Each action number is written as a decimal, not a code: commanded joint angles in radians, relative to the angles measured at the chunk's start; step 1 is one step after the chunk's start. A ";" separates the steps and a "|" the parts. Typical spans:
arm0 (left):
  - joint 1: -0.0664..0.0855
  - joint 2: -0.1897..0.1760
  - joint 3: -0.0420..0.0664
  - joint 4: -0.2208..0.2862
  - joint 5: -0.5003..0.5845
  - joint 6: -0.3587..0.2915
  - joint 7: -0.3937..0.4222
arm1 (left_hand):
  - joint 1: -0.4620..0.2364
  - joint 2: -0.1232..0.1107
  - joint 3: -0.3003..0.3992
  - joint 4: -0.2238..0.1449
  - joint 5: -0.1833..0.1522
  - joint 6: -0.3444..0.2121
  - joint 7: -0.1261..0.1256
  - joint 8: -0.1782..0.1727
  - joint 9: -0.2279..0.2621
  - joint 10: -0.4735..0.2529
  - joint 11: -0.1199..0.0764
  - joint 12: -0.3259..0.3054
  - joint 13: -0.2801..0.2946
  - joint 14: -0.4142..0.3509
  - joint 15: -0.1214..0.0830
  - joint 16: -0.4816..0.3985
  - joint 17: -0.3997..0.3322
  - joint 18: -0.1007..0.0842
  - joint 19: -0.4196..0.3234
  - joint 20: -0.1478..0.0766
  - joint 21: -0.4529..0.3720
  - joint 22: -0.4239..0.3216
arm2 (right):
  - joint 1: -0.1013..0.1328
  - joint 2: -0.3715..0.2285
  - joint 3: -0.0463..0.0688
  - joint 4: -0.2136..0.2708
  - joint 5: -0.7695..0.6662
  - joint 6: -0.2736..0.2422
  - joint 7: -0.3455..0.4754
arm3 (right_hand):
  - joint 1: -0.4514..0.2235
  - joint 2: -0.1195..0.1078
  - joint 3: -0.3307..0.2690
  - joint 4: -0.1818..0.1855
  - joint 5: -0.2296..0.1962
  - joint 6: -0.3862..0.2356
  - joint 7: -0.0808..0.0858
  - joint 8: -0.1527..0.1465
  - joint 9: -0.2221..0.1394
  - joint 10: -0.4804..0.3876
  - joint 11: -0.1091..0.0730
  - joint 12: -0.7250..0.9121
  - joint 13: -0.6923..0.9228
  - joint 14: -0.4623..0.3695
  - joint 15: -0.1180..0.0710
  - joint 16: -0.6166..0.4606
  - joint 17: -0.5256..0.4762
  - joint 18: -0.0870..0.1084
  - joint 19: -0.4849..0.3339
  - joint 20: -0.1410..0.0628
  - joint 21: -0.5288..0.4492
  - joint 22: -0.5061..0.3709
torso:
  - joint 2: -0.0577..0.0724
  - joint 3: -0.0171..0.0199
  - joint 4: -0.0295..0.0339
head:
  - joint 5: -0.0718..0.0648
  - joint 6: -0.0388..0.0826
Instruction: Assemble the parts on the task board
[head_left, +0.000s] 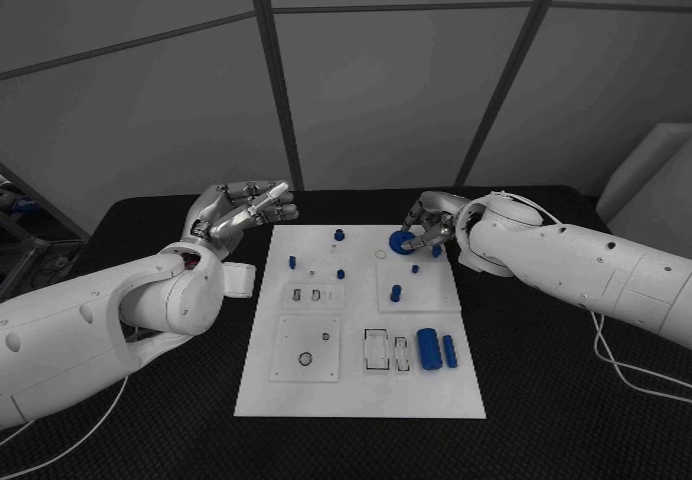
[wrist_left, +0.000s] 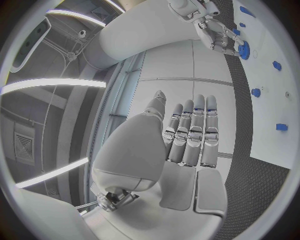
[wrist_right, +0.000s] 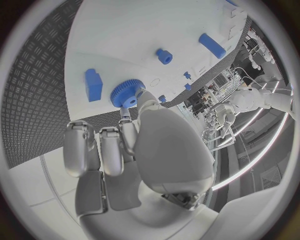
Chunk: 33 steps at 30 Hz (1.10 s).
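Note:
The white task board (head_left: 361, 385) lies in the middle of the black table. My right hand (head_left: 433, 222) is over the board's far right part and pinches a blue toothed gear (head_left: 402, 240) between thumb and a finger. The right wrist view shows this gear (wrist_right: 127, 93) close to the board's surface, beside a blue block (wrist_right: 94, 84); I cannot tell whether it touches. My left hand (head_left: 242, 212) hovers off the board's far left corner. Its fingers (wrist_left: 190, 135) are stretched out side by side and hold nothing.
Several small blue pegs (head_left: 339, 235) stand on the far half of the board. A thick blue cylinder (head_left: 428, 349) and a thinner one (head_left: 450, 350) lie near the right edge. Recessed slots (head_left: 306, 350) sit at the board's left and middle. A cable (head_left: 627, 370) lies at the right.

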 joint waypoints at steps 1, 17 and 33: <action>0.002 0.001 0.001 0.000 -0.007 0.010 0.004 | 0.001 0.009 0.000 -0.007 -0.007 0.004 -0.001 -0.004 -0.001 0.003 0.002 -0.003 -0.001 0.007 -0.001 0.001 0.002 -0.030 0.002 -0.002 0.005 -0.001 | -0.004 0.001 -0.003 -0.001 -0.025 0.014 -0.028 | -0.012 0.001 -0.006 -0.001 -0.006 0.011 -0.001 0.003 0.000 0.009 -0.002 0.007 0.015 0.080 0.002 0.006 0.143 -0.008 0.009 -0.001 0.007 0.059 | 0.000 0.0000 0.0000 | 0.000 -0.001; 0.002 0.001 0.001 0.000 -0.007 0.009 0.000 | 0.001 0.009 0.000 -0.008 -0.007 0.004 0.000 -0.005 -0.001 0.001 0.003 -0.005 -0.001 0.008 -0.001 0.001 0.002 -0.030 0.002 -0.002 0.005 -0.001 | -0.008 0.002 -0.003 0.033 -0.197 -0.018 -0.071 | -0.017 0.002 -0.004 -0.024 0.002 0.069 -0.015 0.014 0.003 0.056 -0.014 0.087 0.098 0.088 -0.008 0.022 0.180 -0.019 0.043 -0.008 0.028 0.111 | -0.001 0.0009 -0.0004 | -0.003 -0.005; 0.002 -0.001 0.001 0.001 -0.007 0.007 -0.002 | 0.001 0.009 0.000 -0.009 -0.007 0.003 0.001 -0.005 -0.001 -0.001 0.004 -0.007 -0.002 0.008 -0.001 0.000 0.002 -0.030 0.002 -0.002 0.005 -0.001 | -0.015 -0.010 -0.003 0.097 -0.249 -0.176 -0.061 | -0.011 0.022 0.044 -0.037 0.011 0.118 -0.029 0.008 0.005 0.085 -0.026 0.135 0.150 0.092 -0.019 0.030 0.199 -0.027 0.067 -0.019 0.042 0.148 | -0.001 0.0015 0.0002 | 0.001 -0.004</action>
